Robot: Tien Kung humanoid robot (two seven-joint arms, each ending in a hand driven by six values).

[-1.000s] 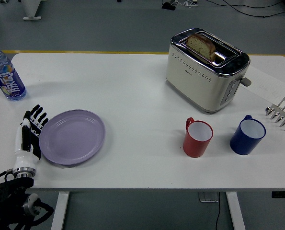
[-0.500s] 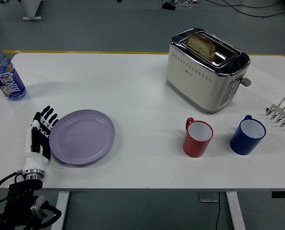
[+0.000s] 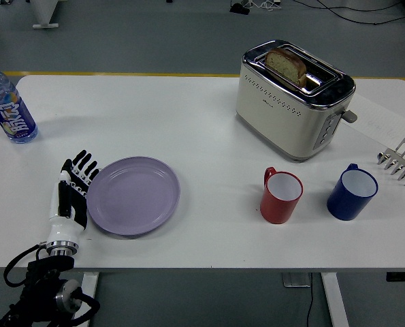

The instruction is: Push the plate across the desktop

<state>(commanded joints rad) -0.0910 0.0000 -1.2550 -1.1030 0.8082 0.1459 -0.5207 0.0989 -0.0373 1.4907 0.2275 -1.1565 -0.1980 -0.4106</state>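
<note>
A lilac plate lies flat on the white table, left of centre near the front edge. My left hand stands on edge against the plate's left rim, its black fingers stretched out straight and holding nothing. The white back of the hand faces left. The right arm does not show.
A red mug and a blue mug stand to the right of the plate. Behind them is a cream toaster with a bread slice in it. A water bottle stands at the far left, a metal rack at the right edge.
My left hand has slid to the right along the table, and the plate has moved right with it, roughly a sixth of its width each half second.
</note>
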